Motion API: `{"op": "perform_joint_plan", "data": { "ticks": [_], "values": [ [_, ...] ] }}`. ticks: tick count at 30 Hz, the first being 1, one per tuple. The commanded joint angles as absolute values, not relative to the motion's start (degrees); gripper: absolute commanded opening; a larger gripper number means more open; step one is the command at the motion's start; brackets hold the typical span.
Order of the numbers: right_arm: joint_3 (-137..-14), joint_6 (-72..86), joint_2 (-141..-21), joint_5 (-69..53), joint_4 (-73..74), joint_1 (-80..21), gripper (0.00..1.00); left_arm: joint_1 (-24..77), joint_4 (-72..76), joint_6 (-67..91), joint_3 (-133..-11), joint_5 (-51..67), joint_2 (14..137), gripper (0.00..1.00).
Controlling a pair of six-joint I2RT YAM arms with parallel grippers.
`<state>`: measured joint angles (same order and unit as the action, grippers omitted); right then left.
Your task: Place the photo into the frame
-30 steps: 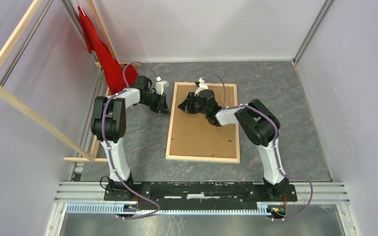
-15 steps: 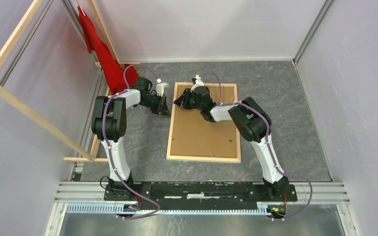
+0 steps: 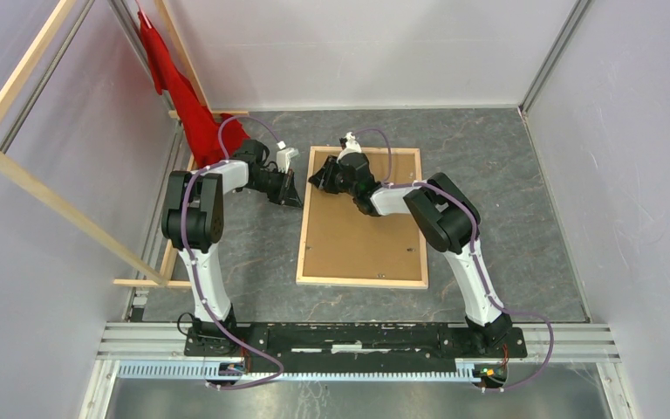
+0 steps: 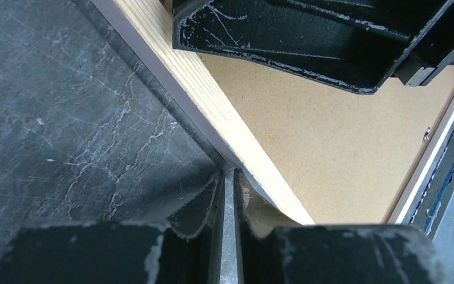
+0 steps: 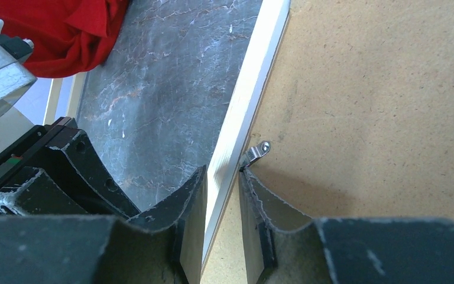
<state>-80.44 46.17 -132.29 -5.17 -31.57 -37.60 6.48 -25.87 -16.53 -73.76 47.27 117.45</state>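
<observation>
Left arm (image 3: 194,214) reaches forward, then elbows in to the right. Right arm (image 3: 443,218) mirrors it, folding back left. Both wrists are down low, tips nearly meeting. Left gripper (image 4: 227,177): jaws almost together, just a thin slit. Right gripper (image 5: 221,171): jaws pinched either side of the frame (image 5: 254,77) rail.

No writing, label, brand name, number or sign is showing legibly in any of the three views.
</observation>
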Motion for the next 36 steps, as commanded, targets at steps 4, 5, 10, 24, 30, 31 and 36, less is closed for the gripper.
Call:
{"op": "perform_joint_plan", "data": {
  "ticks": [4,5,10,24,30,31,36],
  "values": [
    [-82.31,44.38,-133.05,-2.64,-28.65,-37.78,0.32,7.12,-26.63,-19.35,-72.34,47.60,116.38,0.18],
    [-82.50,44.24,-133.26,-2.45,-28.59,-37.74,0.32,7.12,-26.64,-19.39,-72.33,47.61,116.41,0.17],
    [-84.97,44.16,-135.01,-2.29,-27.51,-37.75,0.32,7.19,-26.71,-19.35,-72.34,47.84,116.55,0.17],
    [-84.73,45.77,-134.26,-4.70,-29.78,-37.88,0.31,7.47,-26.71,-19.66,-71.82,47.57,116.07,0.15],
    [-74.03,46.45,-122.11,-7.81,-34.35,-36.41,0.38,7.30,-28.69,-21.07,-71.29,46.57,113.89,0.15],
    [-71.71,45.75,-118.84,-7.79,-34.30,-35.78,0.39,7.29,-28.73,-21.21,-70.87,46.37,113.37,0.15],
    [-56.52,42.41,-103.62,-4.81,-32.34,-28.28,0.51,7.55,-28.72,-22.91,-67.76,44.03,110.43,0.15]
  ]
}}
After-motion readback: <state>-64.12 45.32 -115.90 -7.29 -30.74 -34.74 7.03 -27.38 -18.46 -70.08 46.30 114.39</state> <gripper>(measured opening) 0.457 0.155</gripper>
